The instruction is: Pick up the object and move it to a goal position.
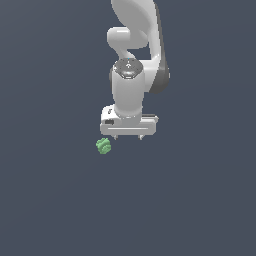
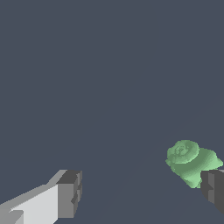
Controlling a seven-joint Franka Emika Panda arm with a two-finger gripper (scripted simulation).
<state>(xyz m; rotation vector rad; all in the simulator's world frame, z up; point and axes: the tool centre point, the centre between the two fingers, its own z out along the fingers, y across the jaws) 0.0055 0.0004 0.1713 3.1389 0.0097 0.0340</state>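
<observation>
Looking through the exterior view, I see the white arm [image 1: 134,55] hanging down from the top of the frame, with its tool [image 1: 129,136] pointing downward over the plain dark grey surface [image 1: 50,200]. The green blob [image 1: 103,146] lies on that surface just below the tool and off toward the exterior view's left, beside it and not under its middle.

From the wrist view I note the tool [image 2: 142,192] is released: its two fingers [image 2: 69,194] stand wide apart with bare surface [image 2: 109,78] between them. The blob [image 2: 190,160] sits close against the inner side of one dark fingertip, partly hidden by it. I cannot tell whether they touch. Nothing is gripped. The blob looks lumpy, with a rounded spiral knob on top.
</observation>
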